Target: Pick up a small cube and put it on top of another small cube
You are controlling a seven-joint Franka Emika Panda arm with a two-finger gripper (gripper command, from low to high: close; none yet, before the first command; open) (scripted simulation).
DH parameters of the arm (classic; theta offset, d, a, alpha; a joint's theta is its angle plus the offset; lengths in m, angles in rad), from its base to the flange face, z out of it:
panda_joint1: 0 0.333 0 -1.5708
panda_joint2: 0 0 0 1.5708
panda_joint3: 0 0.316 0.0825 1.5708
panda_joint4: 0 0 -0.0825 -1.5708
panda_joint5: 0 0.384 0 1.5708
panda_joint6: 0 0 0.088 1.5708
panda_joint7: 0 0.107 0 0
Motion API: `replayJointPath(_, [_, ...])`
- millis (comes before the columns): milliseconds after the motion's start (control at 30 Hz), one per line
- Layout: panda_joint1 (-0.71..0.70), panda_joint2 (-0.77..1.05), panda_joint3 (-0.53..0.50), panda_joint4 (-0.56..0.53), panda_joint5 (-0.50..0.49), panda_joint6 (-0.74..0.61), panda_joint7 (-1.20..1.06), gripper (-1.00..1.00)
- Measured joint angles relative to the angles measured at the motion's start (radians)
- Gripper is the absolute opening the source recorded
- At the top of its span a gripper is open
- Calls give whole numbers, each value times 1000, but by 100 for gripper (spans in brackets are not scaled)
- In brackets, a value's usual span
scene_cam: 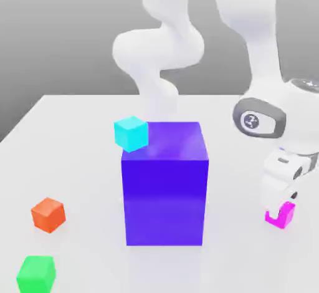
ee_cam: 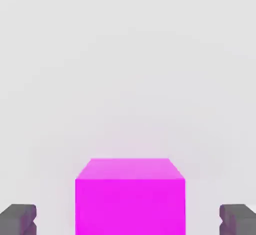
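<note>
- Where the arm's white hand comes down at the exterior view's right, the small cube (scene_cam: pixel 280 216) sits on the table, partly covered by the hand's lower end.
- The small cube is a bright magenta-pink, plain and glossy, with no markings; in the hand view (ee_cam: pixel 130 199) its top face reads lighter than the face toward the camera.
- The gripper (ee_cam: pixel 129 220) stands with its jaws spread wide: the two dark grey fingertips (ee_cam: pixel 19 219) lie on either side of the small cube, each with a clear gap to it, so nothing is gripped.
- In the exterior view the gripper (scene_cam: pixel 281 207) is low over the table, right at the small cube.
- The table (scene_cam: pixel 75 161) is a flat, pale, near-white surface with a soft sheen; the wall behind it is plain grey.
- A large blue-violet block (scene_cam: pixel 165 186) stands near the middle of the table, well apart from the small cube.
- A cyan cube (scene_cam: pixel 131 133) shows at the block's upper corner on the exterior view's left; whether it rests on the block or behind it cannot be told.
- An orange cube (scene_cam: pixel 48 214) and a green cube (scene_cam: pixel 36 273) lie on the table toward the exterior view's left.
</note>
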Motion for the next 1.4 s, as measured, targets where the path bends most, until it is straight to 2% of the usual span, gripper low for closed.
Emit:
replayJointPath(233, [3,3,-4,1,-6,3,5,-100])
replayJointPath(467, [-133,-153,173,-41,181,-107,-137,-100])
replayJointPath(567, [-166,-207,191,-47,262,-153,-166,-100])
replayJointPath(1400, [-582,-137,-405,278,529,-390,720,-100])
